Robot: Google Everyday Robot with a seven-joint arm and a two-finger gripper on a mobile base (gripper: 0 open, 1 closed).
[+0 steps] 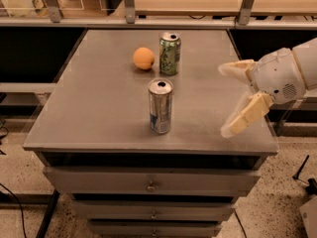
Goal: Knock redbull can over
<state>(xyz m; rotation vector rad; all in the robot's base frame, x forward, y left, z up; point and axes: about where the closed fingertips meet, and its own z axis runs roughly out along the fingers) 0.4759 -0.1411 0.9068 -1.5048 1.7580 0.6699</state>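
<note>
The redbull can stands upright (long axis vertical) near the middle of the desk's front edge. The gripper hovers by the right edge, fingers spread apart; the can lies sideways from it, toward the left edge.

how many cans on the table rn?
2. The slim silver-and-blue metal can stands upright front-centre; the green metal can stands behind it, right of the round orange fruit. The cream two-finger gripper is over the right edge of the grey table, apart from both. None seem hidden.
</note>
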